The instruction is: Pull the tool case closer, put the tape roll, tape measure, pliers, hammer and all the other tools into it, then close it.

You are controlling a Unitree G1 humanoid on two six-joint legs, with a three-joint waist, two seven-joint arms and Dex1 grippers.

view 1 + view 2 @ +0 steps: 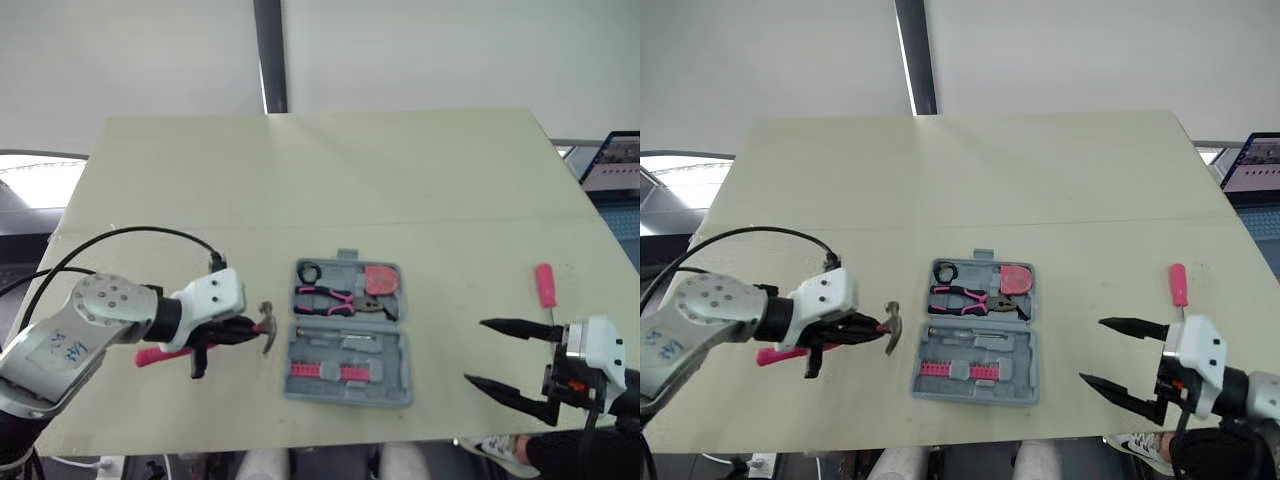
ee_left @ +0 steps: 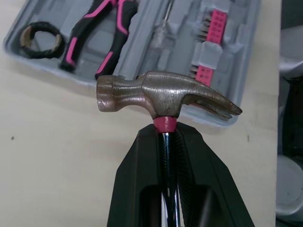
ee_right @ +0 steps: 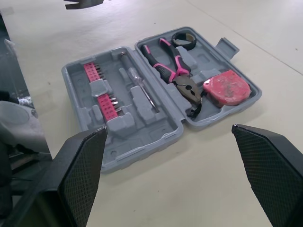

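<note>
The open grey tool case (image 1: 349, 381) lies near the table's front edge. Its far half holds the black tape roll (image 1: 308, 271), the pink-handled pliers (image 1: 330, 298) and the red tape measure (image 1: 381, 279). Its near half holds a pink bit strip (image 3: 101, 90) and a small screwdriver (image 3: 140, 85). My left gripper (image 1: 238, 331) is shut on the shaft of the hammer (image 2: 163, 97), just below its metal head, which hangs left of the case. My right gripper (image 1: 498, 352) stands open to the right of the case, holding nothing. A pink-handled screwdriver (image 1: 545, 286) lies on the table beyond it.
A cream table (image 1: 330, 180) carries everything; its front edge runs just under the case. A laptop (image 1: 615, 165) sits off the table's right side. A black cable (image 1: 120, 238) loops over my left arm.
</note>
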